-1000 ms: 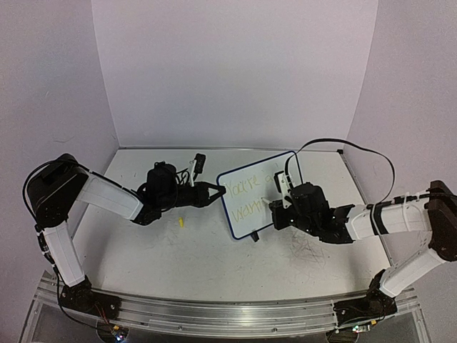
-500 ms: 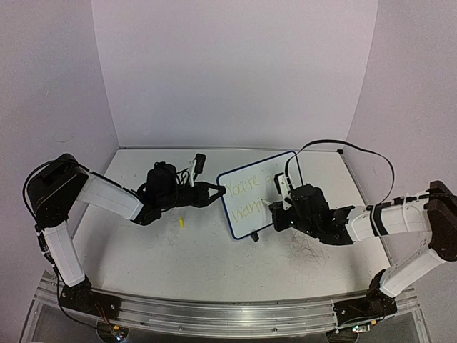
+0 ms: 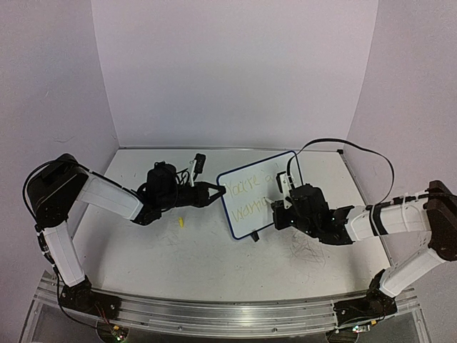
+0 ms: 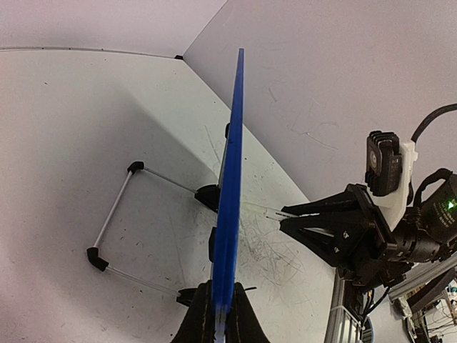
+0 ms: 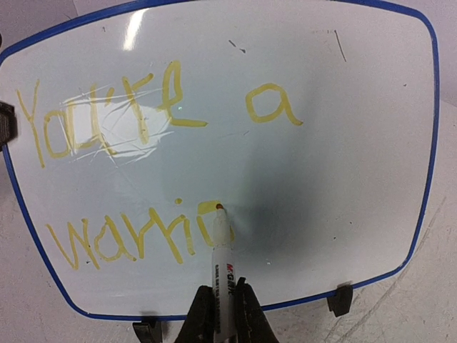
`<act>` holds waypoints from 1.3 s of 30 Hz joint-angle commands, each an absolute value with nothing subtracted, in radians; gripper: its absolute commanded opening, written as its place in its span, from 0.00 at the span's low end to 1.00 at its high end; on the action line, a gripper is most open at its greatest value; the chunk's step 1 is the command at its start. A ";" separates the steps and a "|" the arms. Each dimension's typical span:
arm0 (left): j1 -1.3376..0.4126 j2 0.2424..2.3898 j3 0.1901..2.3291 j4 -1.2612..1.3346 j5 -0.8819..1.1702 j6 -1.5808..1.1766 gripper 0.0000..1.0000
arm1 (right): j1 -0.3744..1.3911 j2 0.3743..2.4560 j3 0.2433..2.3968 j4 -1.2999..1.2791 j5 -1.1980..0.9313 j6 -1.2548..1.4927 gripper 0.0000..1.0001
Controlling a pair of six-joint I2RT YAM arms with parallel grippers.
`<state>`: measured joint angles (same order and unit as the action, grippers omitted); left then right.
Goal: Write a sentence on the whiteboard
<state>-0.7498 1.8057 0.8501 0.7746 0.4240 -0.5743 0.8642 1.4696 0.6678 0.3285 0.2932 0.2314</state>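
Yellow strokes formed the sentence point(image 5: 143, 121) on the whiteboard point(image 5: 343, 164) — "You're a" above an unfinished "Warrio"; the whiteboard stood upright on its feet near the middle of the table point(image 3: 178, 250); the right gripper point(image 5: 223, 304) had its jaws clamped on a marker point(image 5: 223, 264), tip touching the last letter; the left gripper point(image 4: 218, 314) pinched the board's left edge — jaws tight on the blue rim; a small yellow piece point(image 3: 181, 222) lay nearby.

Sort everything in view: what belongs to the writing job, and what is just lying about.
Job: whiteboard, sentence, marker, left pincer clamping the board's edge, right pincer holding the marker.
Lying about: small yellow piece, scribbles on the table.
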 commanded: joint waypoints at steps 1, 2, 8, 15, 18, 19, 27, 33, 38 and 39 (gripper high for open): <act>-0.749 1.773 0.864 0.752 0.443 -0.572 0.00 | 0.854 1.480 0.673 0.310 0.311 0.252 0.00; -0.749 1.773 0.864 0.752 0.443 -0.572 0.00 | 0.854 1.478 0.667 0.307 0.305 0.256 0.00; -0.749 1.774 0.866 0.751 0.445 -0.572 0.00 | 0.854 1.468 0.628 0.294 0.274 0.283 0.00; -0.748 1.773 0.866 0.752 0.445 -0.574 0.00 | 0.853 1.411 0.628 0.277 0.270 0.278 0.00; -0.749 1.772 0.866 0.750 0.444 -0.573 0.00 | 0.854 1.363 0.627 0.273 0.269 0.273 0.00; -0.749 1.773 0.866 0.749 0.444 -0.573 0.00 | 0.851 1.358 0.628 0.273 0.270 0.269 0.00; -0.749 1.773 0.865 0.748 0.444 -0.571 0.00 | 0.831 1.406 0.683 0.306 0.259 0.234 0.00; -0.749 1.770 0.864 0.748 0.442 -0.571 0.00 | 0.829 1.431 0.705 0.317 0.259 0.212 0.00; -0.748 1.776 0.866 0.748 0.443 -0.570 0.00 | 0.826 1.439 0.707 0.322 0.262 0.210 0.00; -0.749 1.777 0.867 0.748 0.443 -0.570 0.00 | 0.826 1.442 0.707 0.324 0.263 0.210 0.00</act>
